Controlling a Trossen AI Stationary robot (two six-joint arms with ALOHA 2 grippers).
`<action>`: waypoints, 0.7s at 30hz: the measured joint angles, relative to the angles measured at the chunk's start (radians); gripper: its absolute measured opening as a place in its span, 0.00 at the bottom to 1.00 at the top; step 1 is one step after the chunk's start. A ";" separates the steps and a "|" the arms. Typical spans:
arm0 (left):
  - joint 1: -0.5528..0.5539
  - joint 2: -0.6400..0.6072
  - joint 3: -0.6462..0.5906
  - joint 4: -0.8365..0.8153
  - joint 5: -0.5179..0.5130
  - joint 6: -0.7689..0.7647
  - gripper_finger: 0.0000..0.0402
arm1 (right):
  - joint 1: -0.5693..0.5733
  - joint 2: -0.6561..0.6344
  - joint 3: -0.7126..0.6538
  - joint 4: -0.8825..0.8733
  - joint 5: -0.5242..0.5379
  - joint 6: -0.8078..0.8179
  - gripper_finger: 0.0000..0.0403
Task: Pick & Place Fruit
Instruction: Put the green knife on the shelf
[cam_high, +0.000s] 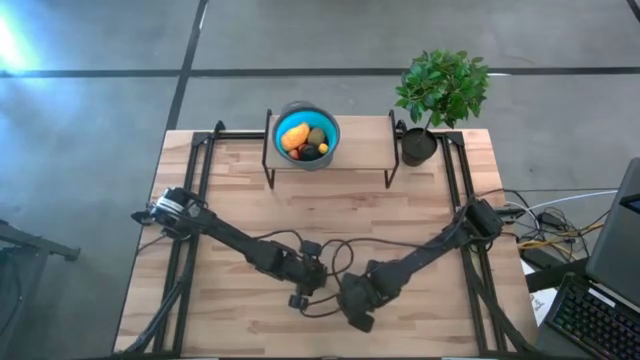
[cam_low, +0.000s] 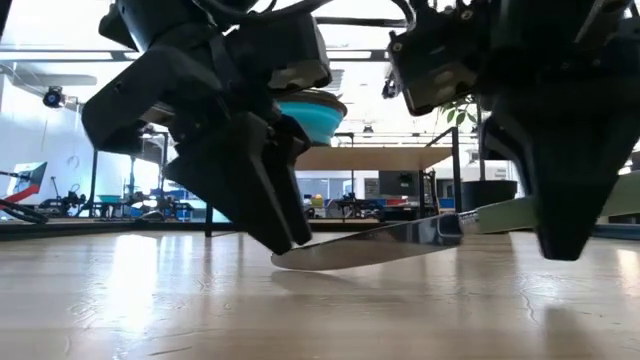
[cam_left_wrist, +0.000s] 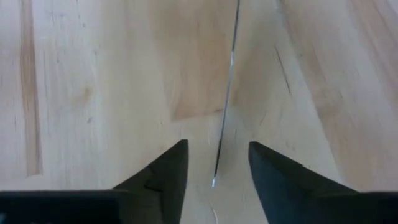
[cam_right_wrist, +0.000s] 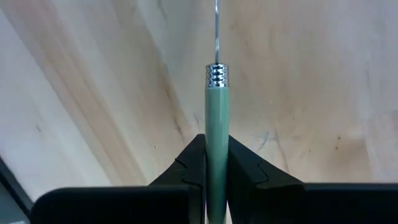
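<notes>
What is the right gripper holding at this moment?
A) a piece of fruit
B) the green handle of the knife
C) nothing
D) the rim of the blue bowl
B: in the right wrist view the right gripper is shut on the green handle of the knife, while the fruit lies in the blue bowl on the raised stand.

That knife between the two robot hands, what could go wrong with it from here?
1. The right end effector grips only the green handle of the knife, so the long blade could sag or twist.
2. The left end effector stands open around the blade tip and could knock it.
3. The blade hangs low over the table and could scrape it.
</notes>
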 joint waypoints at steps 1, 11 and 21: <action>0.000 -0.004 0.000 -0.013 0.000 -0.009 0.45 | 0.002 -0.002 -0.001 -0.003 0.000 0.000 0.06; 0.001 -0.093 0.015 -0.171 -0.006 -0.039 0.48 | 0.022 -0.047 -0.001 -0.025 0.006 0.000 0.06; 0.002 -0.238 0.015 -0.258 -0.061 -0.028 0.47 | 0.033 -0.170 -0.016 -0.124 0.080 -0.017 0.06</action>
